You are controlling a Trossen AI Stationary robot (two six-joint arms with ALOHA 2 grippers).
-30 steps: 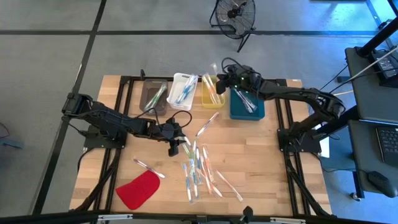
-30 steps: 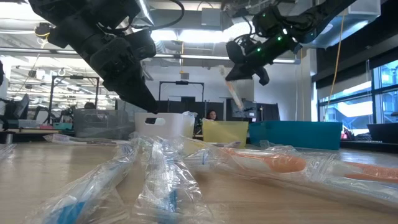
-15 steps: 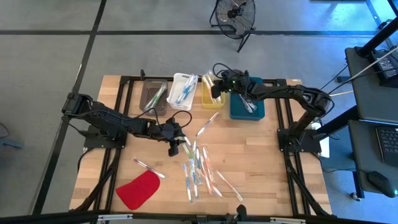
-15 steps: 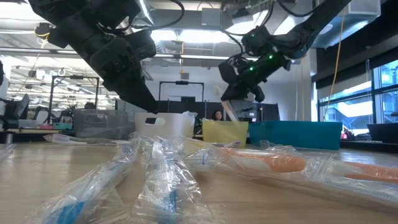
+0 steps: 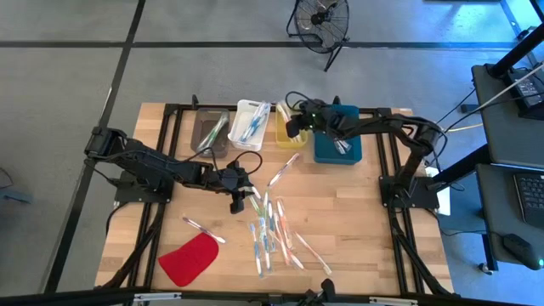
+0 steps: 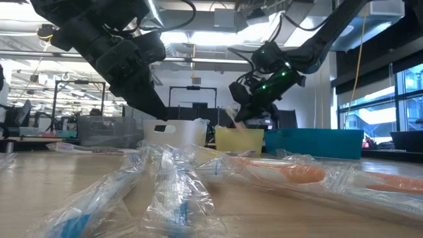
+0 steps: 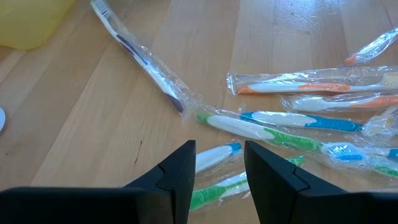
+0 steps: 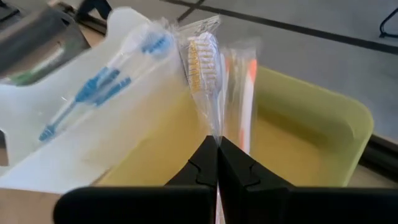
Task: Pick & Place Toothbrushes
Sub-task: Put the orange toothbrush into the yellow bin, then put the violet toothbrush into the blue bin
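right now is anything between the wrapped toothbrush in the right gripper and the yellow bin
Nothing visible. The right gripper, shut on the wrapped orange toothbrush, hangs right over the yellow bin. The bin's open top lies just below the brush. The white bin of blue brushes sits beside it, not in the path.

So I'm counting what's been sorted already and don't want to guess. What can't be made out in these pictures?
- How many toothbrushes lie in the yellow bin: the right gripper covers it from above, and the right wrist view cuts it off.
- Contents of the teal bin: the low view shows only its wall.
- The grey bin's brushes: too small to count from above.
- The red piece: shape only.
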